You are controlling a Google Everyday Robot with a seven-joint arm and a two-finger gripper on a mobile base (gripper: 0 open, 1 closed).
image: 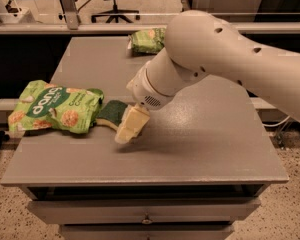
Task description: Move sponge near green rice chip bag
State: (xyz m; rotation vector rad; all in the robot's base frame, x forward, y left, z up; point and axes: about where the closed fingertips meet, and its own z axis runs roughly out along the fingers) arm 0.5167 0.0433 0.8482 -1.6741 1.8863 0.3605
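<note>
At the left of the grey bench (pixel 215 149), the crinkled, white-lettered green rice chip bag (pixel 55 108) is laid flat. The wavy, dark-green-topped, yellow-based sponge (pixel 111 114) is seen touching its right edge. The pale gripper (pixel 131 125) is held against the sponge's right end; how its jaws stand cannot be told.

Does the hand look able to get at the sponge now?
Likely yes: the hand is right at one end of the sponge, nothing between them; the green rice chip bag lies at its other end.
</note>
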